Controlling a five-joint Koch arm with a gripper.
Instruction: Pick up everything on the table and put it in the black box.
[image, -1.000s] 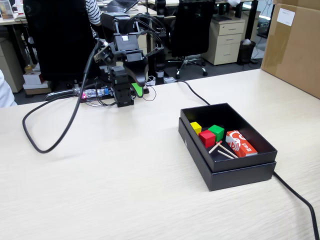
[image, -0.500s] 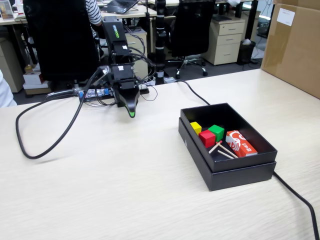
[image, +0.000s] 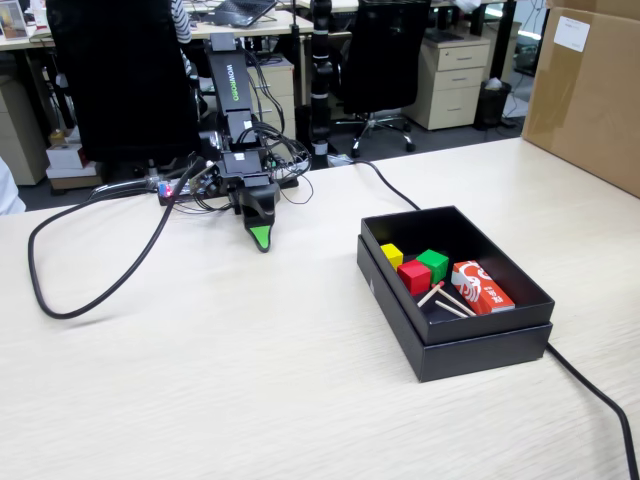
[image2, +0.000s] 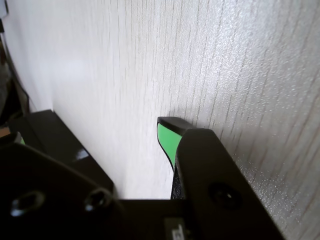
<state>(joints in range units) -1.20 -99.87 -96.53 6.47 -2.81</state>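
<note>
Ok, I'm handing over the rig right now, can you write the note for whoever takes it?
Gripper: low over the table near the arm's base, holding nothing; whether the jaws are open or shut cannot be told.
Cubes: yellow, green and red all lie in the black box, beside a carton and sticks.
Done: all three cubes boxed.
Left: no cube shows on the table; nothing seems left to pick.

We see the gripper (image: 261, 241) low over the table (image: 200, 370), nothing in it; yellow (image: 391, 255), green (image: 433, 264) and red (image: 414, 276) cubes sit in the box (image: 470, 350).
</note>
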